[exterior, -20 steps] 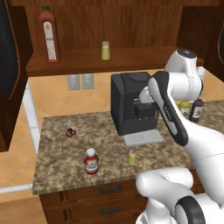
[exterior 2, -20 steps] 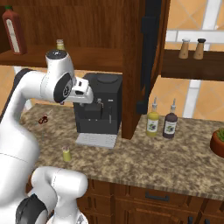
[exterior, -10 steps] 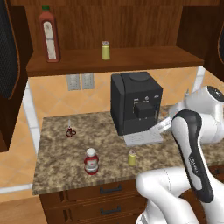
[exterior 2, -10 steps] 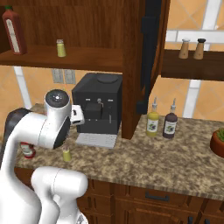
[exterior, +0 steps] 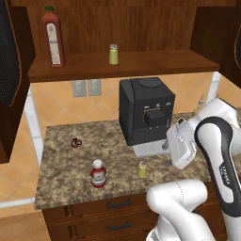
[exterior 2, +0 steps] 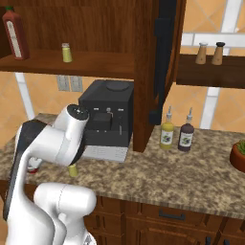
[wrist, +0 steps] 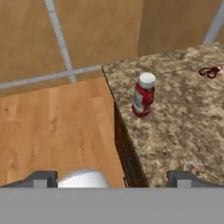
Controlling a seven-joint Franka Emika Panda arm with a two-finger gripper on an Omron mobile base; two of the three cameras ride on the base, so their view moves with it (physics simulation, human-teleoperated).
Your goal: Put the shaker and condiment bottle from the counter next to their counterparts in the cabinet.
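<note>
The short red condiment bottle (exterior: pixel 98 173) (wrist: pixel 143 95) with a white cap stands near the counter's front edge. To its right stands the small yellow-green shaker (exterior: pixel 142 169) (exterior 2: pixel 72 170). My gripper (exterior: pixel 166 154) (wrist: pixel 113 179) hangs low in front of the coffee machine, right of the shaker, open and holding nothing. It looks across the counter toward the bottle. In the cabinet (exterior: pixel 122 66), a tall red sauce bottle (exterior: pixel 52 36) (exterior 2: pixel 13 32) and a second shaker (exterior: pixel 113 54) (exterior 2: pixel 66 52) stand on the shelf.
A black coffee machine (exterior: pixel 146 115) sits at the counter's back, its tray just behind the shaker. A small red item (exterior: pixel 76 141) lies at the back left. Yellow (exterior 2: pixel 167 133) and dark (exterior 2: pixel 185 136) squeeze bottles stand right of the cabinet wall, with a potted plant (exterior 2: pixel 238 155) beyond.
The arm has swung down from cabinet height in front of the coffee machine. The hand is now low over the counter's front, near the shaker.
</note>
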